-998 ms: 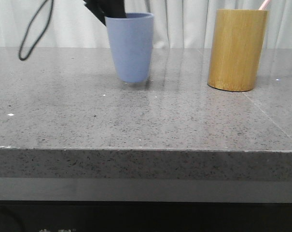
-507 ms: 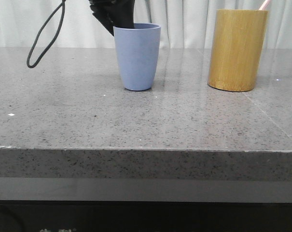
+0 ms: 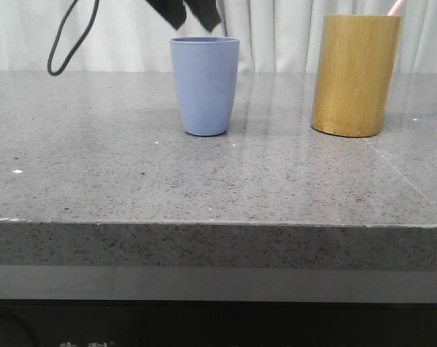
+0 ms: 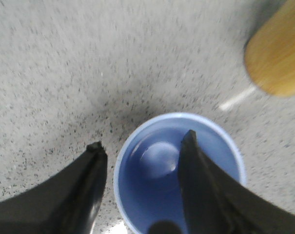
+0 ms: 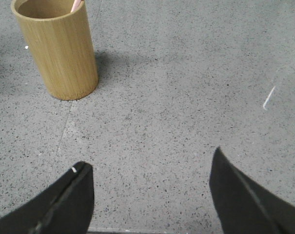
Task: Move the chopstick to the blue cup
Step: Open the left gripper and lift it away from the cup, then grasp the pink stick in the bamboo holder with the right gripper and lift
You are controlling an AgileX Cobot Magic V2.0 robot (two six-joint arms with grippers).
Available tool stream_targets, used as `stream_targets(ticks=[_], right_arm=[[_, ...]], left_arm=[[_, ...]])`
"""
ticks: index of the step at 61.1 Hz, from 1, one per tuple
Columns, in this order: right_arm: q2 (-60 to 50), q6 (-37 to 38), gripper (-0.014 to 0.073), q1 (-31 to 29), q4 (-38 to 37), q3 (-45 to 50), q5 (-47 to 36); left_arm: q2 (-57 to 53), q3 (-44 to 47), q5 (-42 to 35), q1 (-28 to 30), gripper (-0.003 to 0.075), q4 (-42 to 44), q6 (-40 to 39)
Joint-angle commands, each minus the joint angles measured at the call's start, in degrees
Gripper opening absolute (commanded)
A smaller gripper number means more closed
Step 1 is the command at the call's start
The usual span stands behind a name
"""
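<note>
Your chopstick (image 3: 396, 6) stands near-upright in the bamboo holder (image 3: 355, 76), well right of the blue cup (image 3: 204, 85) on the surface (image 3: 131, 173). Right gripper (image 5: 149, 178) is wide and empty and looks nearer to it; left gripper (image 4: 140, 146), also spread with nothing held, hangs over the cup.

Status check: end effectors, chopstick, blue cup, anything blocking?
Left end effector open above the blue cup, empty. Right end effector open over bare table. Chopstick in the bamboo holder, not transferred. Nothing blocking.
</note>
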Motion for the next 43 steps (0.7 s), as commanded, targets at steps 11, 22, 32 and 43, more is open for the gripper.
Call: stream_targets(ticks=[11, 22, 32, 43], right_arm=[[0.56, -0.49, 0.0517, -0.26, 0.08, -1.82, -3.86], [0.56, -0.49, 0.0517, -0.26, 0.08, -1.82, -3.86], [0.56, -0.49, 0.0517, -0.26, 0.08, -1.82, -3.91], [0.56, -0.49, 0.0517, -0.26, 0.46, -1.82, -3.73]], left_arm=[[-11.83, -1.57, 0.18, 4.80, 0.0347, -8.74, -1.10], [-20.99, 8.90, -4.69, 6.76, 0.0347, -8.74, -0.58], [-32.96, 26.42, -14.29, 6.73, 0.0347, -8.19, 2.30], [-46.28, 45.56, -23.26, 6.73, 0.0347, -7.11, 3.00]])
